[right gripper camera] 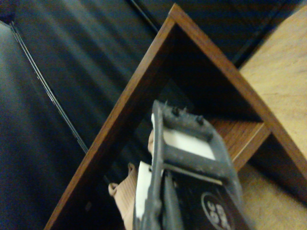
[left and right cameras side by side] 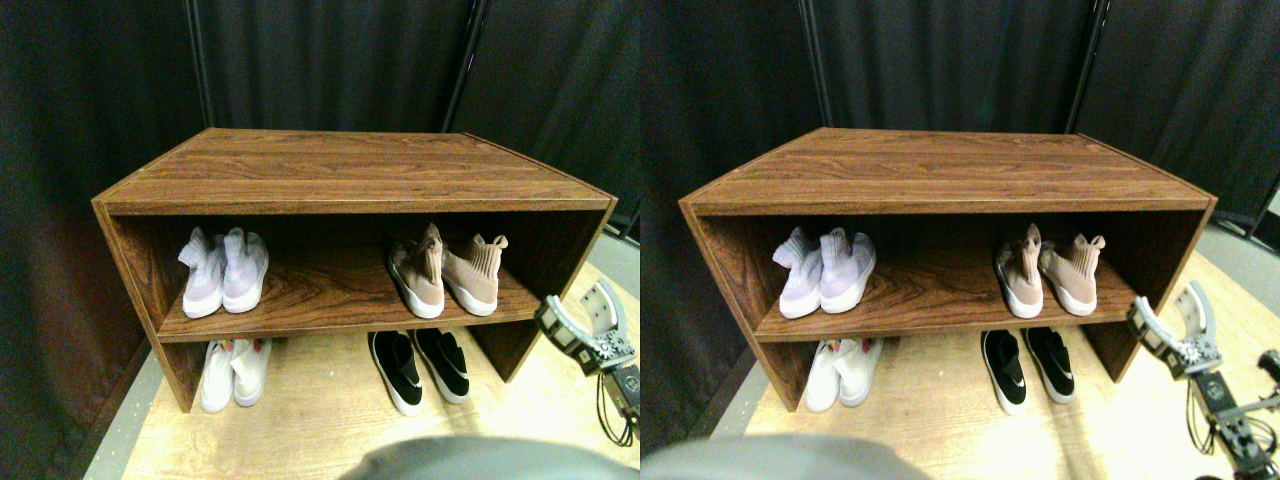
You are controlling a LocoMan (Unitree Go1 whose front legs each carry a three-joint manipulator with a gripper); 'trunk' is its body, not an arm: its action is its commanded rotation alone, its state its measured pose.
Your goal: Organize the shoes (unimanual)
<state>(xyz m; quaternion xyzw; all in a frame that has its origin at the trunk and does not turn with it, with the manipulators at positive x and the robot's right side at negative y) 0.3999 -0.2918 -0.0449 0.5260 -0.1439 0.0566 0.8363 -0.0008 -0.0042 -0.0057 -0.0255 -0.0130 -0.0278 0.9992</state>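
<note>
The right gripper (left and right cameras side by side: 588,318) hangs in the air just off the right end of the wooden shoe rack (left and right cameras side by side: 350,165), level with the middle shelf (left and right cameras side by side: 330,300). Its two grey jaws stand apart in a wide fork, and nothing is between them. In the wrist view the dark jaw frame (right gripper camera: 189,153) fills the lower part, and a bit of pinkish-beige knit shows past it, inside the rack's right end.

The nearest shoes are the pinkish-beige pair (left and right cameras side by side: 447,272). They sit at the right end of the middle shelf, near its front edge. The two are close together but not neat: the left one turns a little and leans toward its mate. I think this is the pair the gripper is going for.

On the floor under that shelf end lies the black pair (left and right cameras side by side: 420,368), side by side, toes to the front. At the left end of the middle shelf stands the lavender pair (left and right cameras side by side: 224,272), touching each other. Under them on the floor is the white pair (left and right cameras side by side: 234,372).

These shoes look light. The knit top is soft like a sock and would squash and fold if pinched. The white sole looks thicker and firmer. A good place to take hold is likely the tall ankle cuff or the heel, where the jaws can close around something. Pinching the soft middle could let the shoe droop or slip.
</note>
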